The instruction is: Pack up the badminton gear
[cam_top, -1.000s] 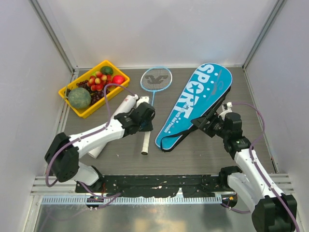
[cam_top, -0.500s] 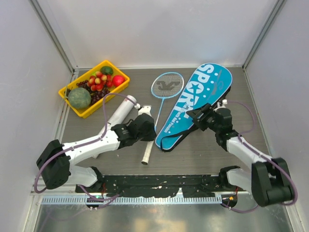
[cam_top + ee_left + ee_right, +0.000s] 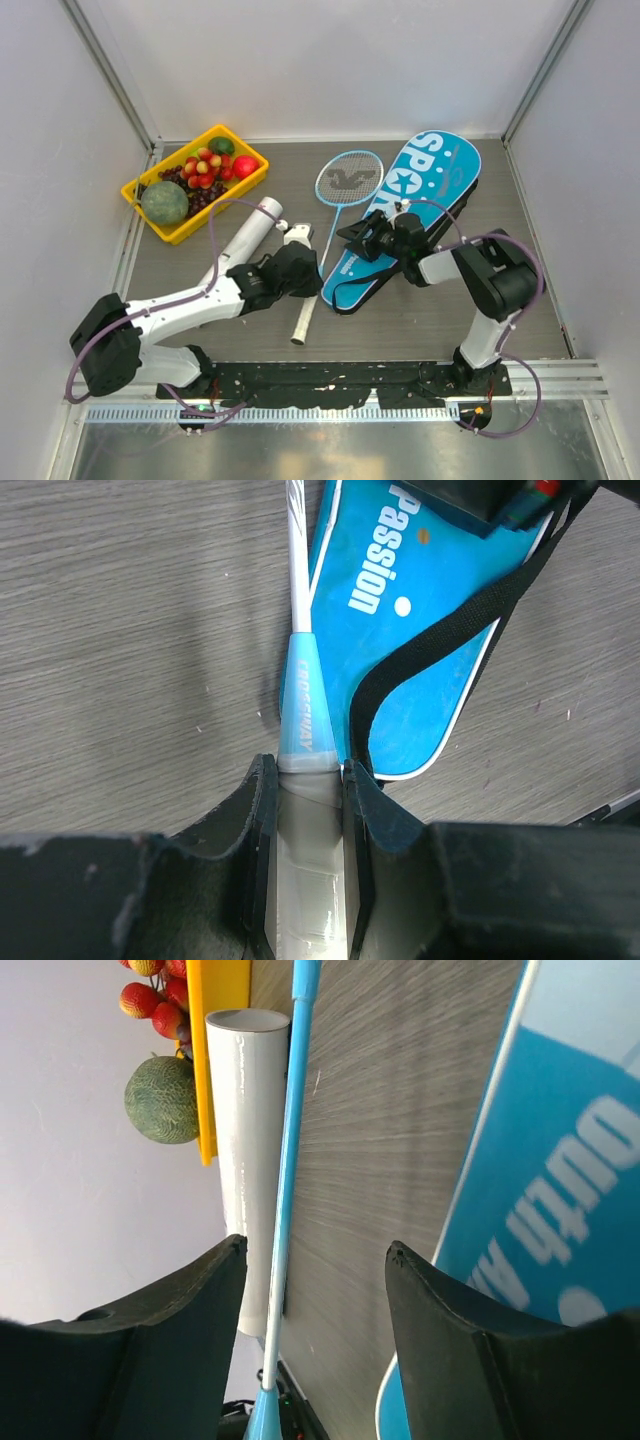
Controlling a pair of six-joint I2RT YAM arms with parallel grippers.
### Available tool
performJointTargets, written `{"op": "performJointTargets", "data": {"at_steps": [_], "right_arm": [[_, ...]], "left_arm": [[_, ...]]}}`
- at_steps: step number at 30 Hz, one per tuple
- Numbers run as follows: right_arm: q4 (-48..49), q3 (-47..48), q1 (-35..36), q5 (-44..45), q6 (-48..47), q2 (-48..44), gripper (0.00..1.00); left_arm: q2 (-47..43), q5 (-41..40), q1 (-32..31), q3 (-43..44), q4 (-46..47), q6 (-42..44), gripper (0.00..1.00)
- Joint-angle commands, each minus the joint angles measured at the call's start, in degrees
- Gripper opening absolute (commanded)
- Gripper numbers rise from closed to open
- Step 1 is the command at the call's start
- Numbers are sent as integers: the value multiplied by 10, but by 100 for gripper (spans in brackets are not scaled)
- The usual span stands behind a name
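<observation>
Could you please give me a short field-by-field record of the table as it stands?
left gripper: jaws shut on the racket handle
right gripper: jaws open, at the left edge of the bag
racket: between tube and bag, head toward the far wall
tube: lying left of the racket
fruit tray: far left corner

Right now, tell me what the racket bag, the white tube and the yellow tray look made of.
Racket bag: likely synthetic fabric, smooth blue with printed lettering and a black webbing strap. White tube: probably plastic or coated card, smooth and glossy, catching a highlight along its length. Yellow tray: seemingly moulded plastic, uniform colour, slight sheen.
</observation>
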Motion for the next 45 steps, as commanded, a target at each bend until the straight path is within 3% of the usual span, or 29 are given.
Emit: {"op": "performJointTargets", "data": {"at_steps": [1, 8, 13, 17, 20, 25, 29, 33, 37, 39, 45], "right_arm": [[136, 58, 6, -67, 48, 69, 61], [135, 102, 17, -100, 35, 118, 55], [147, 96, 19, -93, 47, 117, 23], [141, 98, 18, -90, 44, 91, 5], [131, 94, 18, -83, 43, 70, 5], [132, 53, 10, -77, 50, 11, 5], [116, 6, -12, -84, 59, -70, 5], [10, -41, -47, -109, -6, -193, 5], [-189, -85, -91, -112, -80, -370, 5], [-326, -96, -111, -97, -116, -492, 6], [-596, -102, -156, -73, -184, -706, 5]], "left_arm": [[-33, -13, -2, -13, 62, 19, 0], [-49, 19, -2, -45, 107, 24, 0], [-63, 24, -2, -43, 106, 28, 0], [-84, 37, -2, -48, 104, 33, 4], [-114, 44, -2, -58, 103, 40, 18], [-169, 53, -3, -67, 86, 66, 60], [-214, 52, -3, -48, 43, 131, 75], [-223, 35, -3, 15, -44, 226, 75], [-195, 44, -3, 67, -95, 288, 70], [-173, 51, -3, 79, -97, 300, 69], [-96, 55, -31, 80, -41, 313, 68]]}}
